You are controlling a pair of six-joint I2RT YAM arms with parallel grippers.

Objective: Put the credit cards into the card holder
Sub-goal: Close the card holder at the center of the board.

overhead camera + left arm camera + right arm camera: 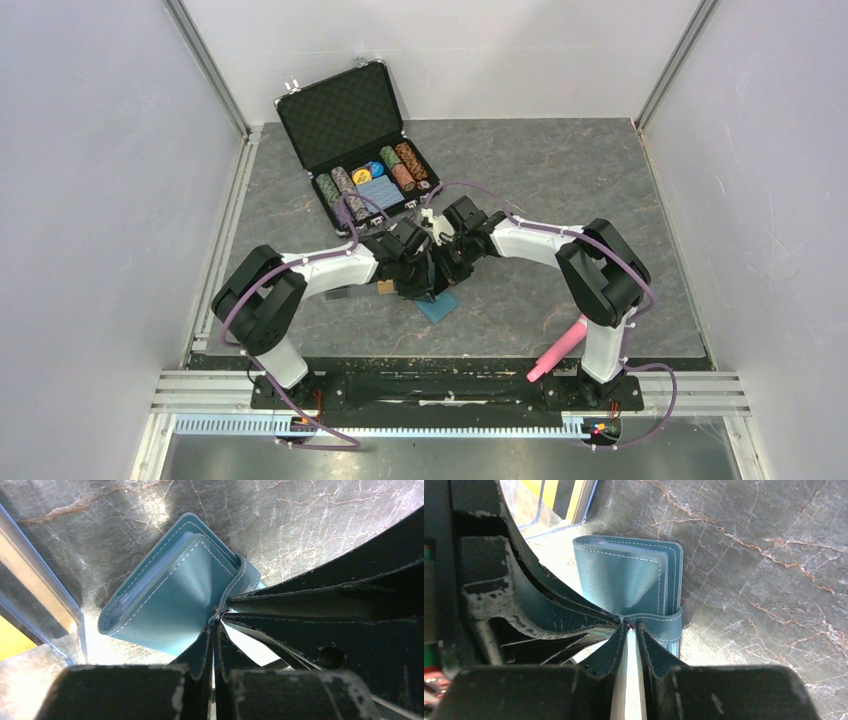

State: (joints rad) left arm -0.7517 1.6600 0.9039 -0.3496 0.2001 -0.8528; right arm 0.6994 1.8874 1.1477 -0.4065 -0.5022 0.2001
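left fingers clenched on card holder tab, right fingers pinching it too

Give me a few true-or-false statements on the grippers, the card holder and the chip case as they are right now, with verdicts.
1. The left gripper and the right gripper both pinch the teal card holder at its snap strap. True.
2. The card holder lies spread open with its slots showing. False: it is folded closed.
3. The black chip briefcase has its lid up. True.
4. The right gripper holds a credit card. False: it is shut on the card holder's strap.
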